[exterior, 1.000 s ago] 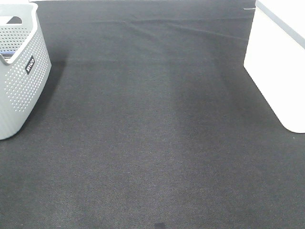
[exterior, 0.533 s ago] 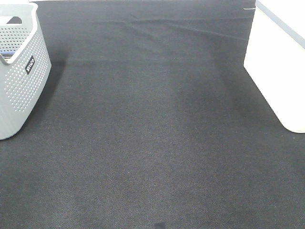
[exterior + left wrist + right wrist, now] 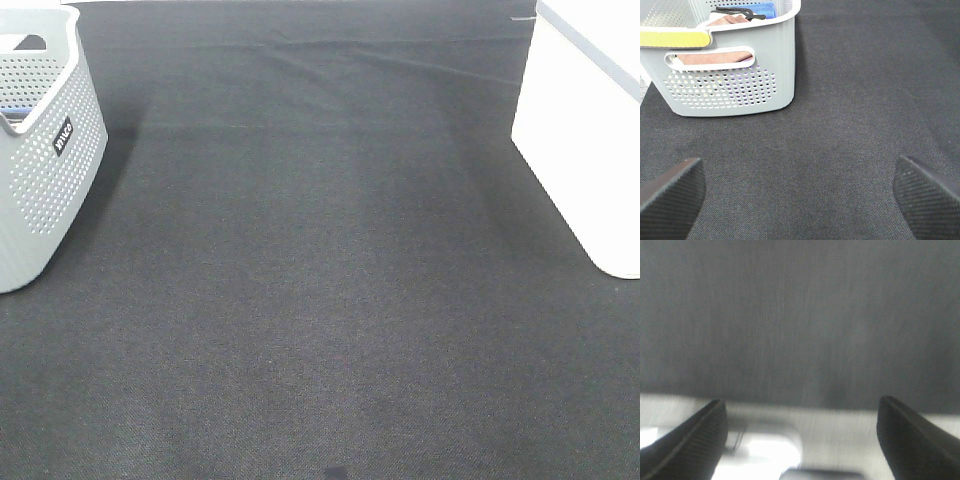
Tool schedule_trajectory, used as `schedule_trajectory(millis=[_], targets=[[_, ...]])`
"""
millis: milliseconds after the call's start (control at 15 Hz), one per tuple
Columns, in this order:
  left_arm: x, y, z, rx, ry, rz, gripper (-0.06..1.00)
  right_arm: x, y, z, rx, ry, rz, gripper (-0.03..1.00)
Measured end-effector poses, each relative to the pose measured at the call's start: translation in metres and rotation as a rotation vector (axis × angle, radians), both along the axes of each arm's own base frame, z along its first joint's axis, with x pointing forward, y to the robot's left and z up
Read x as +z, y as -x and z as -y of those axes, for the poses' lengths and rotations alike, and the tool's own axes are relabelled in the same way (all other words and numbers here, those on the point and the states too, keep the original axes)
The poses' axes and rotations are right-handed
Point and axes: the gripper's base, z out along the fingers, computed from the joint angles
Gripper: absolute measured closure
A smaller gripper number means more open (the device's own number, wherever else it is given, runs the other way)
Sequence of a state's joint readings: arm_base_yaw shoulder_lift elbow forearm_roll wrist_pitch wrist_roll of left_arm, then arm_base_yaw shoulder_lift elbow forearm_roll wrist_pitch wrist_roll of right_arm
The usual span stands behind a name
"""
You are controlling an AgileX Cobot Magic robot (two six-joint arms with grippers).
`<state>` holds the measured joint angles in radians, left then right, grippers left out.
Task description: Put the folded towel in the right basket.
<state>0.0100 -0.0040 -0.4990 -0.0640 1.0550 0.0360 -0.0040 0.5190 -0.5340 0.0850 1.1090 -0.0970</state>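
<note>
In the left wrist view a grey perforated basket (image 3: 730, 85) holds a brownish folded towel (image 3: 722, 21), which also shows through the handle slot. My left gripper (image 3: 800, 200) is open and empty, high over the black cloth a short way in front of that basket. The same basket stands at the left edge of the high view (image 3: 45, 160). A white basket (image 3: 590, 140) stands at the right edge. My right gripper (image 3: 800, 440) is open and empty over dark cloth; its view is blurred. Neither gripper shows in the high view.
Beside the towel the grey basket holds a blue item (image 3: 760, 9), a black item (image 3: 737, 12) and a yellow strip (image 3: 672, 38). A black cloth (image 3: 320, 260) with a crease at the back covers the table. A blurred pale surface (image 3: 805, 430) lies under the right gripper.
</note>
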Motion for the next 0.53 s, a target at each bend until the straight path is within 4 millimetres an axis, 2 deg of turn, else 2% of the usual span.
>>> schedule_trajectory(millis=[400,533], targets=[[0.000,0.000,0.000,0.000,0.000,0.000,-0.02,0.012,0.055,0.000,0.010,0.016,0.402,0.20],[0.000,0.000,0.000,0.000,0.000,0.000,-0.02,0.013,0.066,0.000,0.017,0.024,0.473,0.20]])
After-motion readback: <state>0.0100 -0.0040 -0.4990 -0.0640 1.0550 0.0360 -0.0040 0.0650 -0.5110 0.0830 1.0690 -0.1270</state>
